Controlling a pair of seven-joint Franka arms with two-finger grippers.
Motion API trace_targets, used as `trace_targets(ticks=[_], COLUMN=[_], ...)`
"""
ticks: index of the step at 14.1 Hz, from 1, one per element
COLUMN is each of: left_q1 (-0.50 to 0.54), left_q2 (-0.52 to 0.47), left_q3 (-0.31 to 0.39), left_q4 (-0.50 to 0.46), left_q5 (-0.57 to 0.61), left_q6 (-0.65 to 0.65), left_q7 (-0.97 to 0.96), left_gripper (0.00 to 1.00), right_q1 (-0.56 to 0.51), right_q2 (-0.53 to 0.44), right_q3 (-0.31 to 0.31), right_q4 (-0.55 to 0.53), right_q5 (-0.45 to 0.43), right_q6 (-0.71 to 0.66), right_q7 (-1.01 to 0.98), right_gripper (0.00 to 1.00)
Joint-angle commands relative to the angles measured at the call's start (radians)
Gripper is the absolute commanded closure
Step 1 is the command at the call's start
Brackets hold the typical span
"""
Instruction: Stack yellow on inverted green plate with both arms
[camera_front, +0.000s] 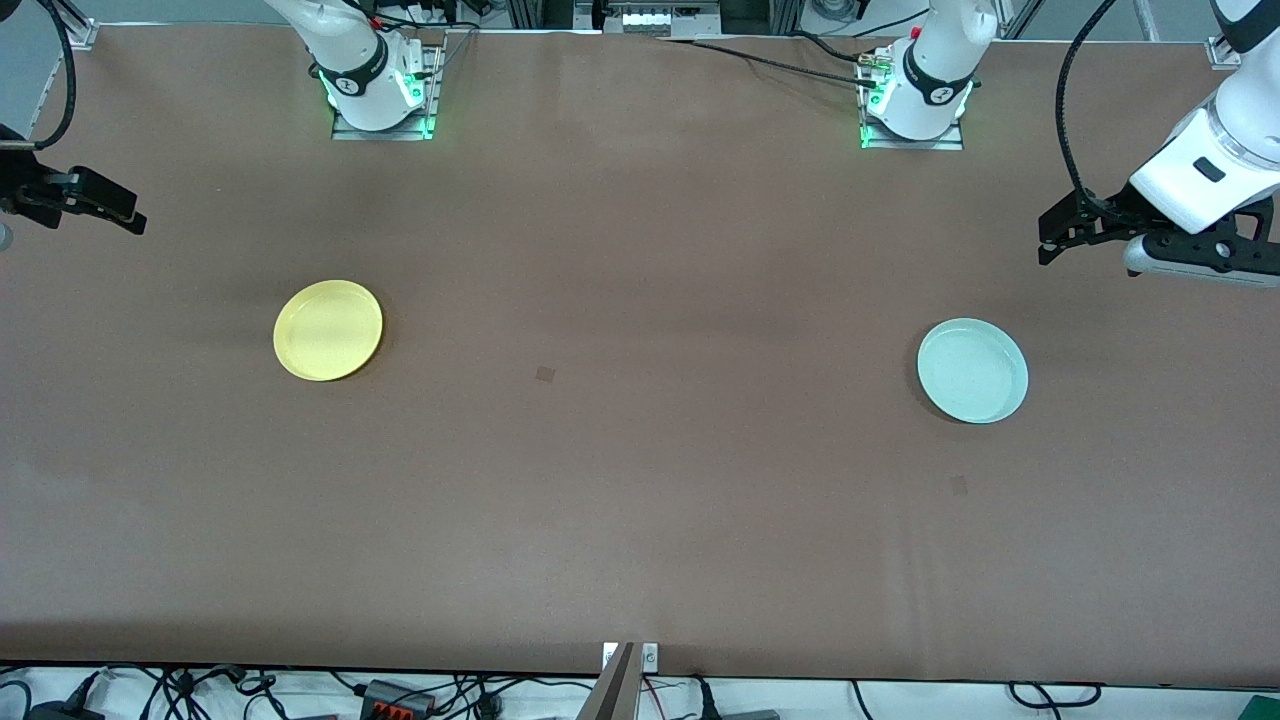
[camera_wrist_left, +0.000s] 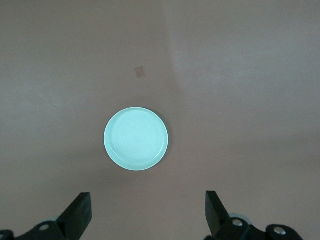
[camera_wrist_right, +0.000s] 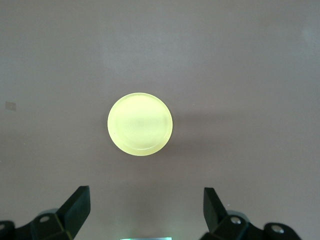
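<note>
The yellow plate (camera_front: 328, 330) (camera_wrist_right: 140, 124) lies flat on the brown table toward the right arm's end, hollow side up. The pale green plate (camera_front: 972, 370) (camera_wrist_left: 136, 138) lies flat toward the left arm's end, also hollow side up. The two plates are far apart. My left gripper (camera_front: 1047, 241) (camera_wrist_left: 147, 207) hangs open and empty over the table's edge by the green plate, touching nothing. My right gripper (camera_front: 135, 217) (camera_wrist_right: 146, 205) hangs open and empty over the table's edge by the yellow plate.
The two arm bases (camera_front: 380, 95) (camera_front: 915, 105) with green lights stand along the table's back edge. A small dark mark (camera_front: 545, 374) sits mid-table, another (camera_front: 958, 486) nearer the camera than the green plate. Cables (camera_front: 400, 695) lie along the front edge.
</note>
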Motion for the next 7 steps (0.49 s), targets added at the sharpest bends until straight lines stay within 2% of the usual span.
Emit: trace_targets(ticks=[1,7], left_q1=[-0.002,0.004], left_q2=[0.021,0.027], left_q3=[0.001,0.003], left_q4=[0.034,0.046], left_q5=[-0.009,-0.018], left_q6=[-0.017,-0.021], left_q7=[0.008,0.002], left_gripper=[0.0,0.0], right_q1=[-0.008,-0.003], right_q2=[-0.008,0.021], right_q3=[0.003,0.005], right_q4=[-0.002,-0.007], right_q5=[-0.005,-0.007], right_q6=[-0.011,-0.01], right_q7=[-0.006,-0.009], right_gripper=[0.0,0.0])
